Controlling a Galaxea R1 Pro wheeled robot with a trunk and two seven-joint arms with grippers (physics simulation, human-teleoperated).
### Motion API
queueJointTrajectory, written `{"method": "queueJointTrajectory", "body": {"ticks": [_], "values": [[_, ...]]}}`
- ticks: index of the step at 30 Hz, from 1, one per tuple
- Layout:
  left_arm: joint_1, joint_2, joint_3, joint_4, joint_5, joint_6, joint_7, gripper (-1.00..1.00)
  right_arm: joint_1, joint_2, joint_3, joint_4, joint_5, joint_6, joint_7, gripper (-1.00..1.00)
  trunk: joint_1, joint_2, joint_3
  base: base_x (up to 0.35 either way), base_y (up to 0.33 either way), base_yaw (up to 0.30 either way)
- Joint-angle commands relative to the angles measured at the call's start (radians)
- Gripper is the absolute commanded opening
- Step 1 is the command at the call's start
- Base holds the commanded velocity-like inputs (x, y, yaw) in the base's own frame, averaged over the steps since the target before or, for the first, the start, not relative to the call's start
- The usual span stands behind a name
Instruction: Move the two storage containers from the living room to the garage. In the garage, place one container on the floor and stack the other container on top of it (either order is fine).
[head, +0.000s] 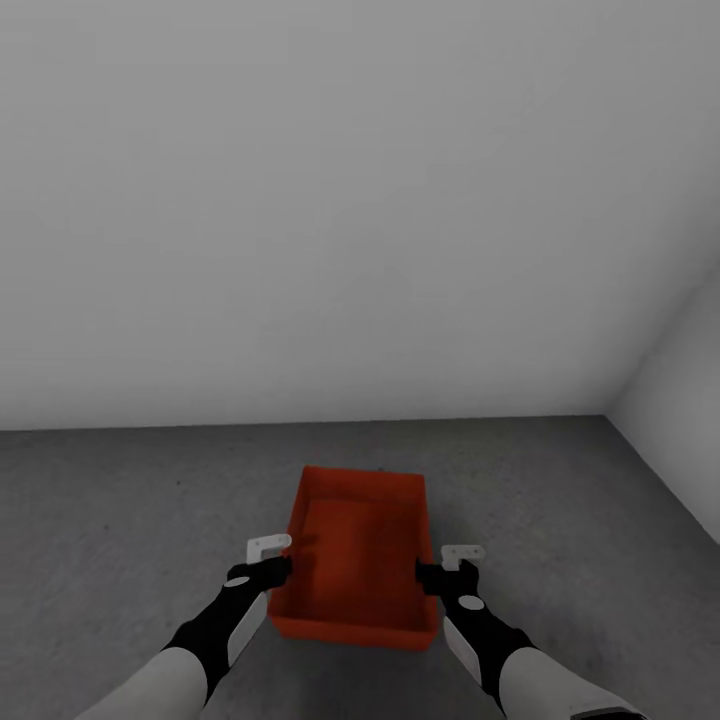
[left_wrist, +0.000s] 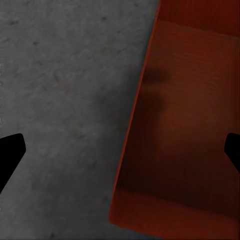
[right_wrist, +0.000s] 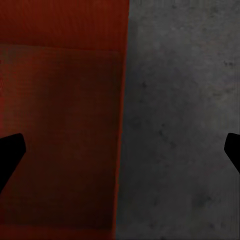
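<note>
One orange-red storage container sits, as far as I can tell, on the garage's dark concrete floor, just ahead of me with its open top up and nothing inside. My left gripper hovers at its left long wall and my right gripper at its right long wall. In the left wrist view the left gripper is open, its fingers spread on either side of the container wall. The right gripper is open in the same way over the opposite wall of the container.
A plain pale grey wall rises a short way beyond the container. A second wall meets it in a corner at the right. Rough grey floor stretches to both sides of the bin.
</note>
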Motion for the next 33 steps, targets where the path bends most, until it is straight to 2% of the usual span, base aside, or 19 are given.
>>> {"method": "queueJointTrajectory", "body": {"ticks": [1, 25, 33], "values": [[0.0, 0.001, -0.008, -0.002, 0.01, 0.005, 0.008, 1.0, -0.001, 0.0, 0.008, 0.001, -0.002, -0.002, -0.007, 1.0, -0.004, 0.007, 0.002, 0.0, 0.0, 0.0], [0.0, 0.001, -0.007, -0.001, 0.01, 0.01, 0.008, 1.0, -0.001, -0.003, 0.009, 0.002, 0.004, 0.002, -0.011, 1.0, -0.096, 0.175, 0.078, 0.0, 0.0, 0.0], [0.0, 0.001, -0.007, 0.037, 0.028, 0.008, 0.002, 1.0, 0.0, -0.005, 0.009, 0.034, -0.002, 0.0, -0.007, 1.0, -0.127, 0.231, 0.103, 0.0, 0.0, 0.0]]}}
